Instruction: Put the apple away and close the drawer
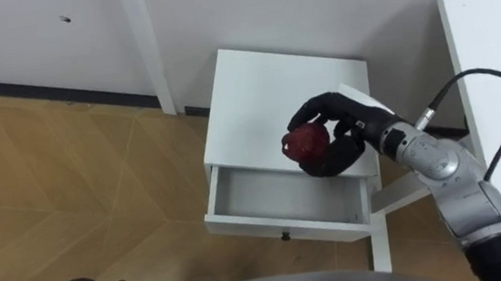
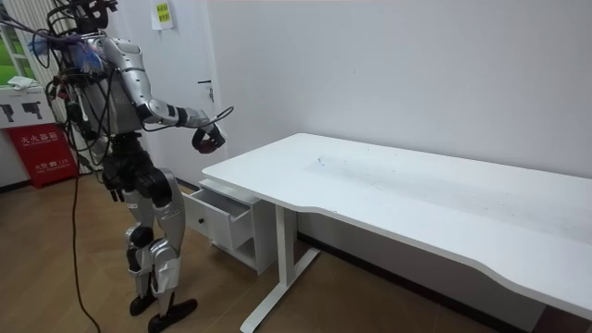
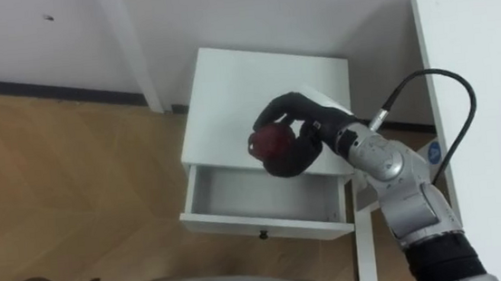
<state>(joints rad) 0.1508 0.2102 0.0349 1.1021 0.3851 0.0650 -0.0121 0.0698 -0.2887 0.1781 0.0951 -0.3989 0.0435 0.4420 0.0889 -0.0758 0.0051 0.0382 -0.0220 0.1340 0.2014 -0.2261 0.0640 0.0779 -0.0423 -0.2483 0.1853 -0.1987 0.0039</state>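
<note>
The robot stands by the white desk (image 1: 496,55), its right robot hand (image 1: 350,139) curled round a red apple (image 1: 306,141), held above the back edge of the open drawer (image 1: 274,198) of a small white cabinet (image 1: 260,90).

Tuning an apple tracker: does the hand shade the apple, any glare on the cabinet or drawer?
Left eye view: dark red apple lit between the black right hand's curled fingers; small white cabinet's top even, no glare; open white drawer shaded grey inside. Room view: hand dark against the pale wall.
</note>
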